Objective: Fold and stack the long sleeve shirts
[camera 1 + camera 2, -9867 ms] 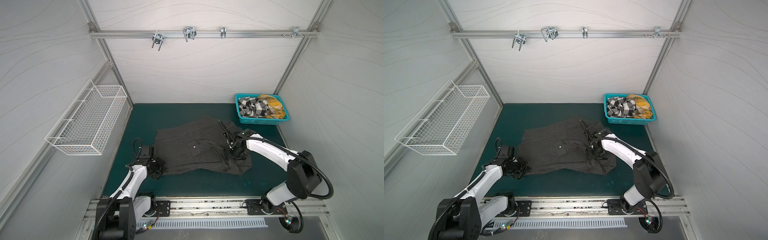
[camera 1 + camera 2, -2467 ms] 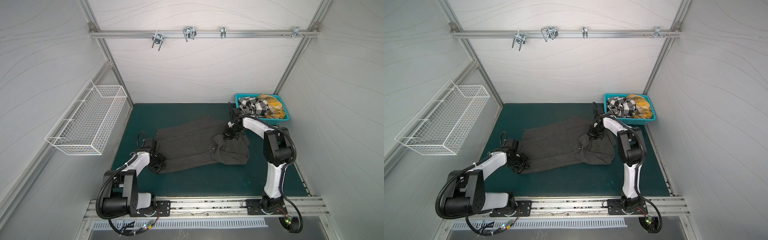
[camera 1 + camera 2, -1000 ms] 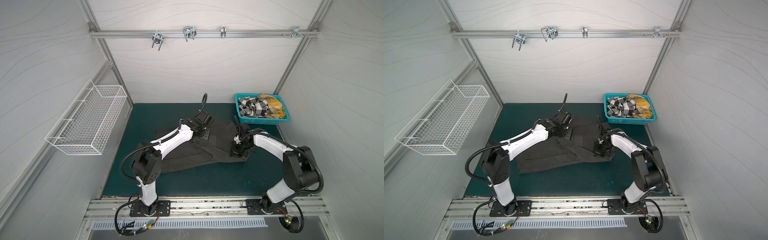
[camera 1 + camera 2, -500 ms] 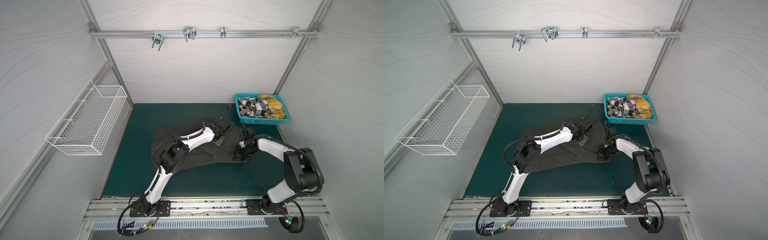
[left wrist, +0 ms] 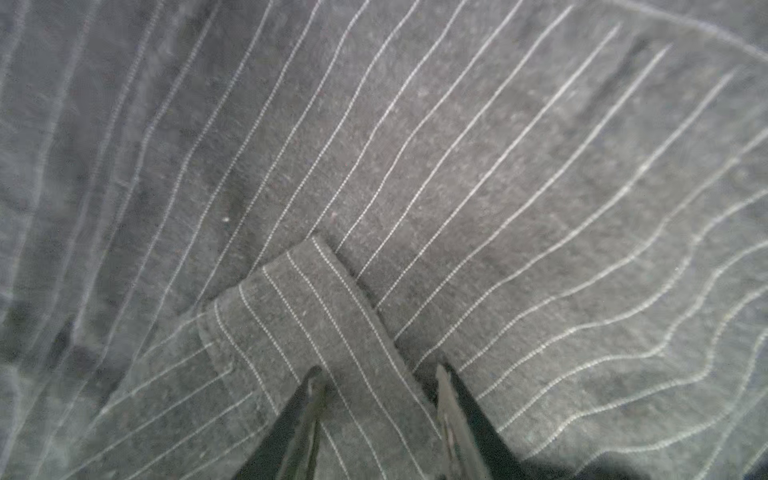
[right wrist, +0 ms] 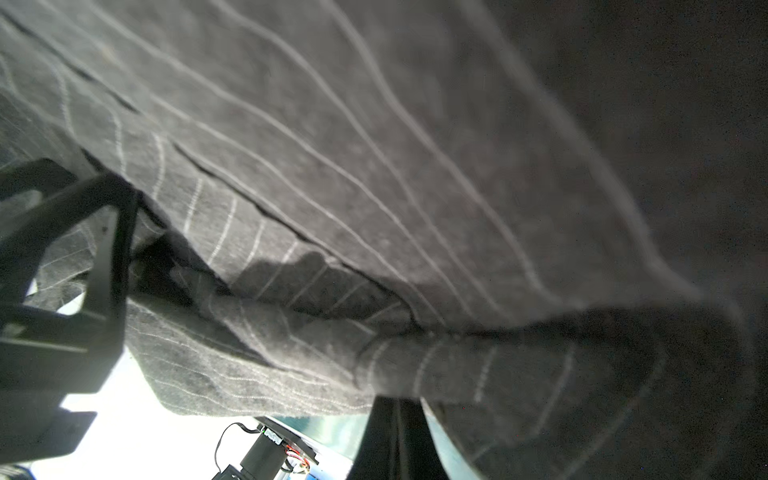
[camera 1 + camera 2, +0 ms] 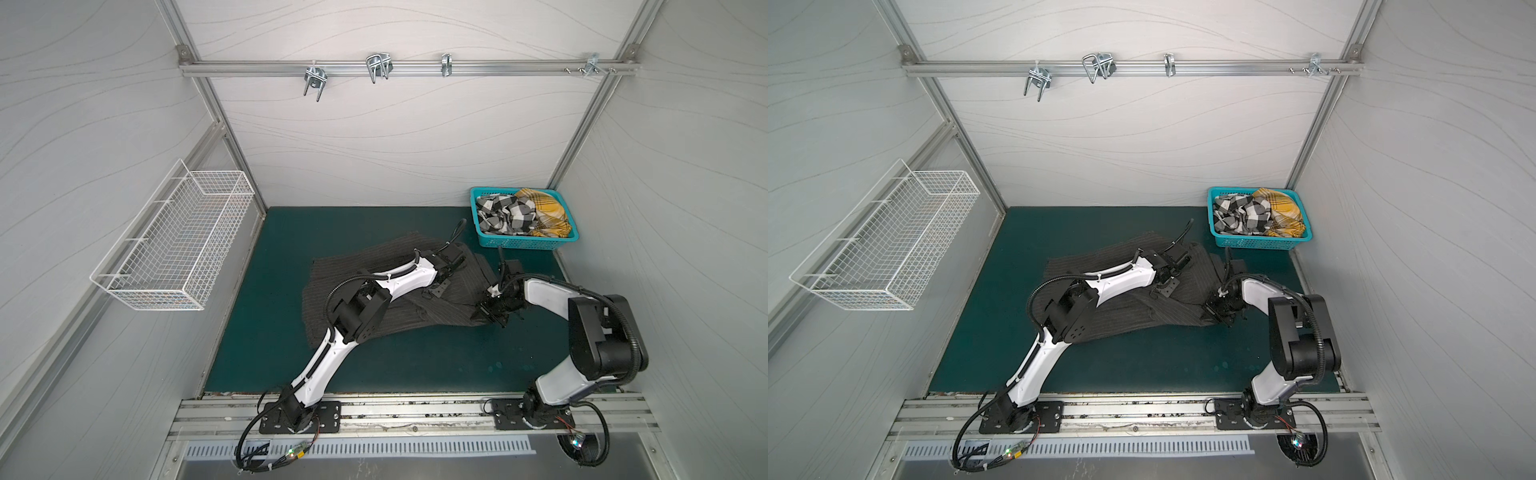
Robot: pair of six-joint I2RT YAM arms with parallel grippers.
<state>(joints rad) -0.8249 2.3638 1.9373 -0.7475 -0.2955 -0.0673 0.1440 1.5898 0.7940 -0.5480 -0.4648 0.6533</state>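
The left gripper point(image 5: 378, 374) had its jaws parted, one on each side of a narrow sleeve end point(image 5: 316, 299). The sleeve end lay flat between them and flat on the cloth under it, and it did not look pinched. The right gripper point(image 6: 397, 409) was closed on the edge of the same striped shirt point(image 7: 432, 313). In its wrist view the cloth rose from the fingertips and draped over the camera, so that corner seemed lifted.

In both top views the left arm reached across the middle of the striped shirt toward its far right part. The right gripper was at the shirt's near right corner. The shirt lay on the green mat point(image 7: 415, 365) in the middle of the work area. It was partly gathered, with its right side doubled over and its left side spread in one layer.

Beyond it, at the far right corner of the mat, stood a teal basket point(image 7: 523, 243). In it lay the checked shirt point(image 7: 505, 214) and the yellow shirt point(image 7: 544, 212), both crumpled.

By my judgement the task was at an early stage. The first shirt was only part folded, with a sleeve laid in and one side being brought over. No tidy folded shirt was visible, and no stack had been started. Two more shirts were left to take out, fold and stack.
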